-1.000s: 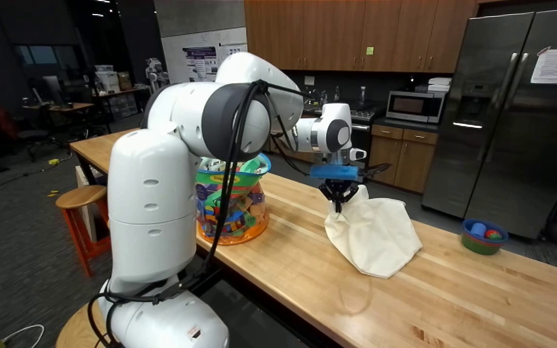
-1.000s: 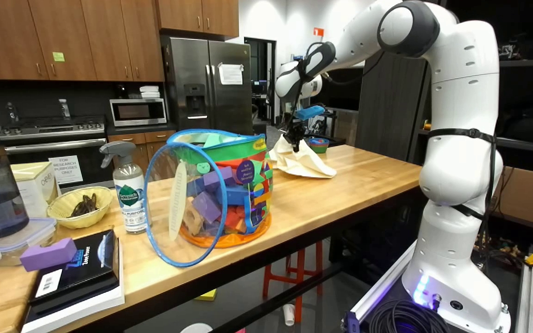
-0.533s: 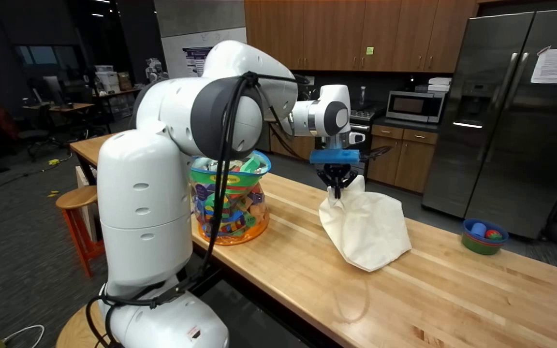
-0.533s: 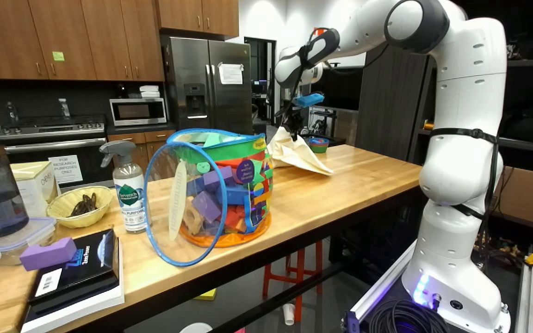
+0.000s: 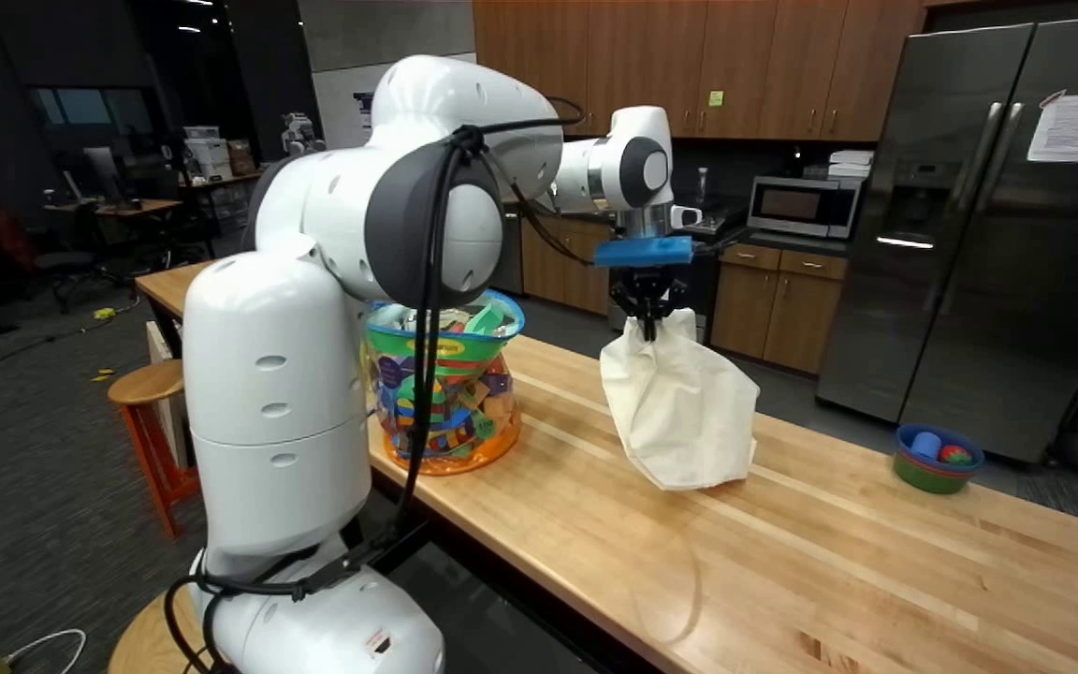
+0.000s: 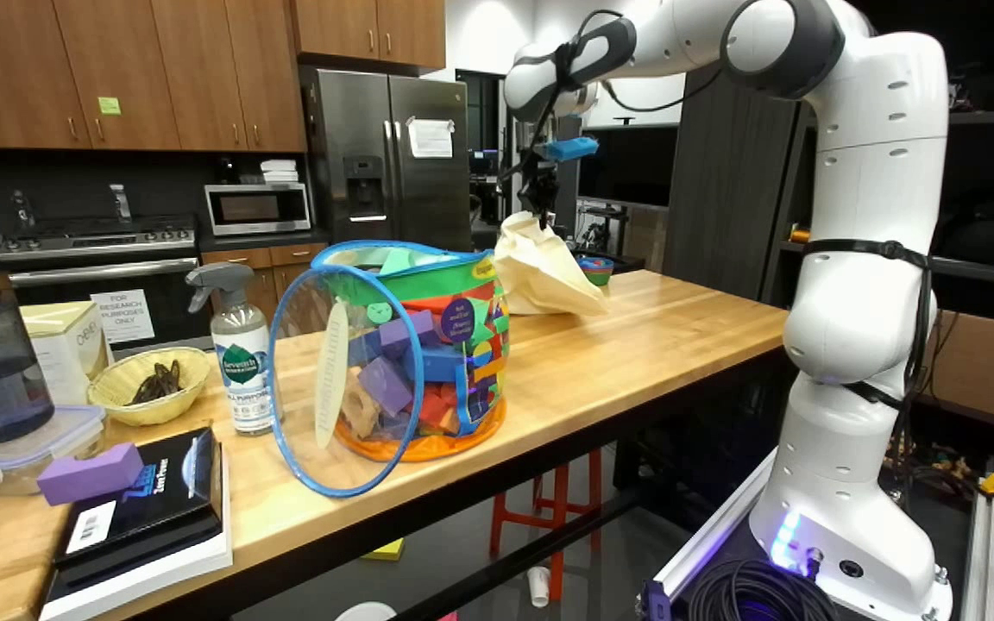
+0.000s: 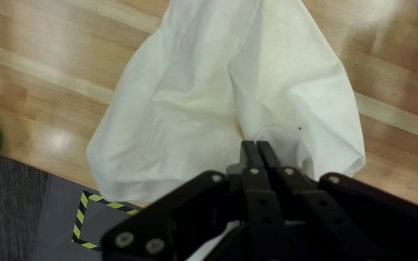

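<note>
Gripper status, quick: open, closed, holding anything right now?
Gripper: closed, holding the cream cloth pinched between its fingertips.

Soft, matt, creased cloth (image 7: 194,108) fills the centre of the wrist view; at the bottom the tool (image 7: 256,143) is dull-surfaced, its screw heads (image 7: 216,178) gleaming like bare metal. The counter (image 5: 876,562) is smooth wood with a glossy, light-catching sheen. In both exterior views the robot arm (image 5: 240,374) has a smooth, glossy shell and the refrigerator (image 6: 342,112) looks like brushed metal. In an exterior view the block bag (image 6: 445,283) near the centre shows clear, shiny plastic; at lower left, a matt, foam-like toy block (image 6: 90,473) and a coarsely woven basket (image 6: 152,412)
</note>
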You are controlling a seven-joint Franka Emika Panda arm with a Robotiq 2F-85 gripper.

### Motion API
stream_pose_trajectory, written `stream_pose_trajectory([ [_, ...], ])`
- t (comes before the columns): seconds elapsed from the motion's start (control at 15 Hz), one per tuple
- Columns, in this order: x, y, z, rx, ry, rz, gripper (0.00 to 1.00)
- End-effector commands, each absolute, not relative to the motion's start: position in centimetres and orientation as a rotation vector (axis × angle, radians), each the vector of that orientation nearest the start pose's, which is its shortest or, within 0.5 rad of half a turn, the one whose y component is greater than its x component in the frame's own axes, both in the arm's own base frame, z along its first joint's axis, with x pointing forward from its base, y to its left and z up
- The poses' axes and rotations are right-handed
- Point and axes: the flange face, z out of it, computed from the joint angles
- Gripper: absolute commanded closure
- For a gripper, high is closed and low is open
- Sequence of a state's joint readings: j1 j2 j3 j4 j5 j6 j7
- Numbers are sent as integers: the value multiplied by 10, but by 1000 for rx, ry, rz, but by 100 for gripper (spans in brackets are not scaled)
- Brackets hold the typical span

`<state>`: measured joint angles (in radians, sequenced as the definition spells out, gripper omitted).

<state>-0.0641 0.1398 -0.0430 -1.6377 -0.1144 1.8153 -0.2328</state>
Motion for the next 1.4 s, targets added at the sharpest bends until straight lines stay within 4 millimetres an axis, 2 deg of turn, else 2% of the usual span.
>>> stream_pose_trajectory([
  [0.0, 610, -67, 571, -3258, -280, -28, 99],
  [0.4, 611, -44, 626, -3268, -324, -107, 99],
  [0.93, 614, 6, 693, -3271, -437, -238, 99],
  [1.33, 603, 48, 736, -3238, -562, -358, 99],
])
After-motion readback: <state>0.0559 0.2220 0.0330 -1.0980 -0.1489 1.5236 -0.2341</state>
